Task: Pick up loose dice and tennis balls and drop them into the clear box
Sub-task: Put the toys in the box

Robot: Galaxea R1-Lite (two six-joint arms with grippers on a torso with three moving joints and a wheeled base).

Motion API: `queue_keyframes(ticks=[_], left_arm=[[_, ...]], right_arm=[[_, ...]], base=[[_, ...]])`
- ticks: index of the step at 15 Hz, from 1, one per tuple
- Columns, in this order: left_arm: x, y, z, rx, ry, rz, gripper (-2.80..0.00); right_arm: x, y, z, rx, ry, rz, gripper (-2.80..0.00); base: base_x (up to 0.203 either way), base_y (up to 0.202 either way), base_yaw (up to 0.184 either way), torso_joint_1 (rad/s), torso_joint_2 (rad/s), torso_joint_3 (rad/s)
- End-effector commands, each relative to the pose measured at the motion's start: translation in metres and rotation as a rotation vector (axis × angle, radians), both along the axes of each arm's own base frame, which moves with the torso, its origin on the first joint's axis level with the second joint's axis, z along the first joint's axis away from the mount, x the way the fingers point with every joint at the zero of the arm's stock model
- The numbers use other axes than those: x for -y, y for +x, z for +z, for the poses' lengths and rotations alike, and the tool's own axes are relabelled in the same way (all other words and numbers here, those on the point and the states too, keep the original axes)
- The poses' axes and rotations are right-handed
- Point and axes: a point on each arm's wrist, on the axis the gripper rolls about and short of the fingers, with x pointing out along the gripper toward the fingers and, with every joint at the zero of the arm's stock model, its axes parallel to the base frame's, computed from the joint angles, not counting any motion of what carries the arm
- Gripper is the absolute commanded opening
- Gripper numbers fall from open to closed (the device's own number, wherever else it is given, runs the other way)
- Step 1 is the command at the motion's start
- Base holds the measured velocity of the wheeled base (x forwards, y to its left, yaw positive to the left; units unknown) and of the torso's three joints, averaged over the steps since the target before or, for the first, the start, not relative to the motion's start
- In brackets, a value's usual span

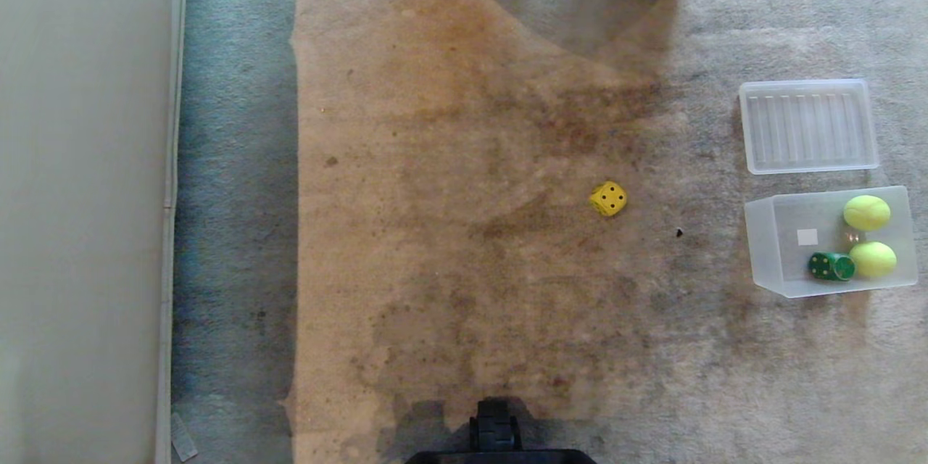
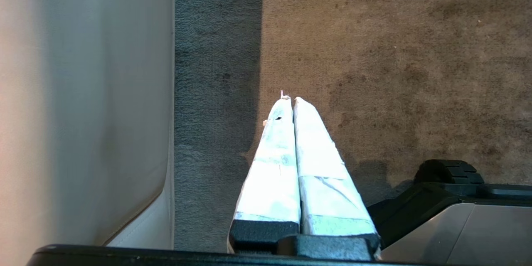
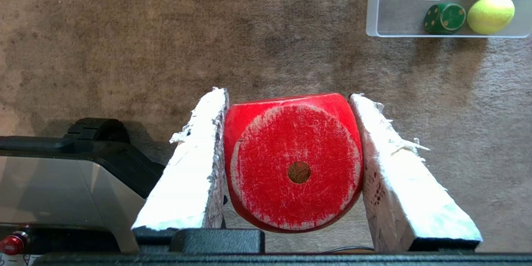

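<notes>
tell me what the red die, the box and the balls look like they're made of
Red die, held in the right pincer: probably painted wood or hard plastic; dull red, scuffed to whitish scratches on its face. Box: frosted translucent plastic; the carpet shows dimly through its walls. Balls: fuzzy yellow-green felt, matte, like tennis balls.

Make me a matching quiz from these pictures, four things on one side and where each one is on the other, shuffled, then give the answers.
Things:
1. red die
2. yellow die
3. dark green die
4. ribbed lid

Places:
A. inside the clear box beside the tennis balls
B. flat on the carpet, beyond the box
C. clamped in the right tool
D. alone on the open carpet

Pairs: 1-C, 2-D, 3-A, 4-B
</notes>
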Motion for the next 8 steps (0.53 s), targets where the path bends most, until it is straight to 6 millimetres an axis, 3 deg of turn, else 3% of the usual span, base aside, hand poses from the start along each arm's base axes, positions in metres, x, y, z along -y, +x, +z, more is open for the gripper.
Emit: queue_keyframes(ticks=[1, 8], left_arm=[[0.0000, 0.0000, 0.0000, 0.000, -0.001, 0.000, -2.80], [0.0000, 0.0000, 0.0000, 0.000, -0.001, 0.000, -2.80]], right_arm=[[0.0000, 0.0002, -0.0002, -0.004, 0.000, 0.001, -2.80], [0.0000, 0.0003, -0.0006, -0.005, 0.002, 0.001, -2.80]], base=[[0.000, 0.000, 0.000, 0.000, 0.00, 0.000], [0.000, 0.000, 0.000, 0.000, 0.00, 0.000]])
